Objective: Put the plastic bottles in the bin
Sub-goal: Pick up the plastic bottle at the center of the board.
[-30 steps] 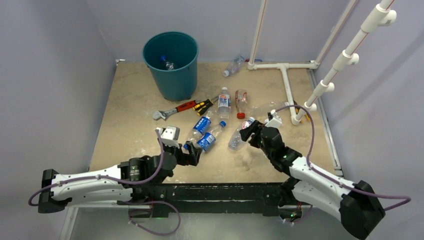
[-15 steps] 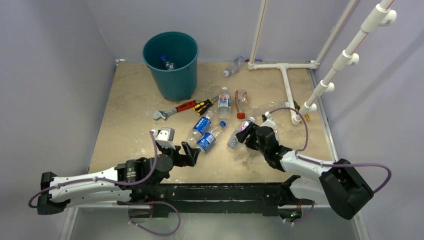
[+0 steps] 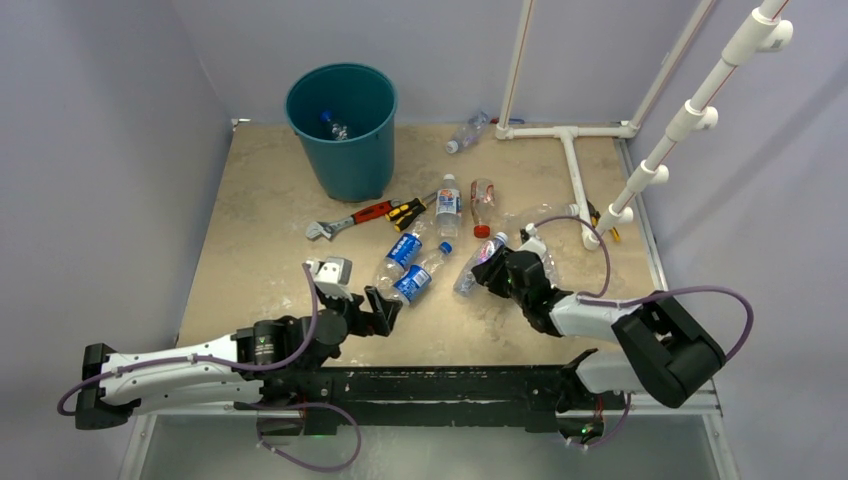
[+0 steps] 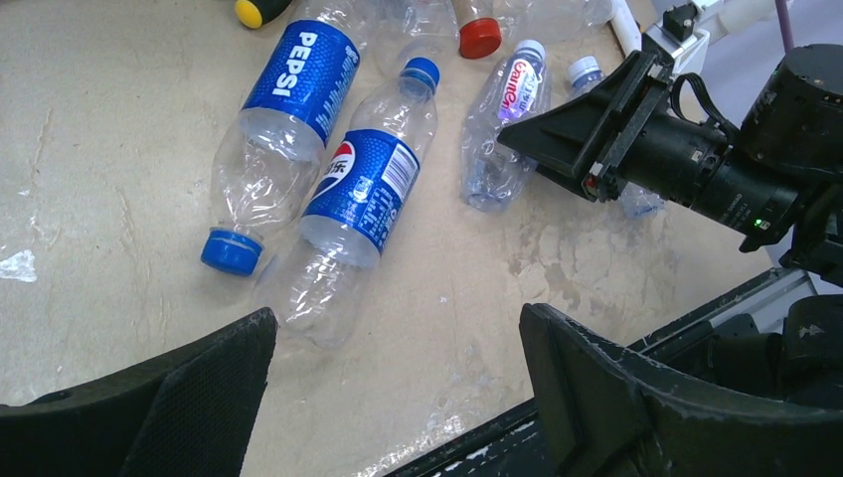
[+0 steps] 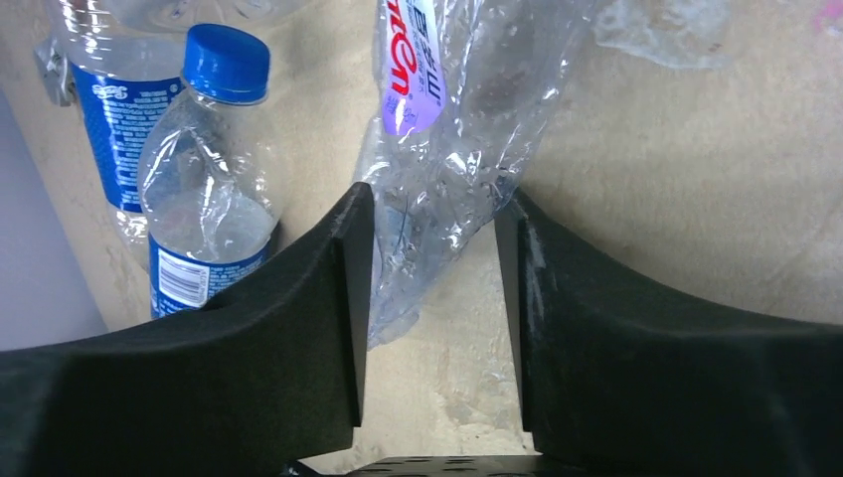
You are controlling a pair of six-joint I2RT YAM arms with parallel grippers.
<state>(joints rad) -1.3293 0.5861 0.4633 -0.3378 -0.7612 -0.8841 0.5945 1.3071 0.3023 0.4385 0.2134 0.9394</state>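
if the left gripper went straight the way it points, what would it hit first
Likely the right gripper or the crumpled purple-labelled bottle by it.

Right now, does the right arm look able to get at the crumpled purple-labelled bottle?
Probably yes: the right gripper has a finger on each side of the purple-labelled bottle, with nothing else between them.

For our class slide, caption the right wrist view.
Right pincer straddles a crumpled clear bottle beside a blue-capped bottle.
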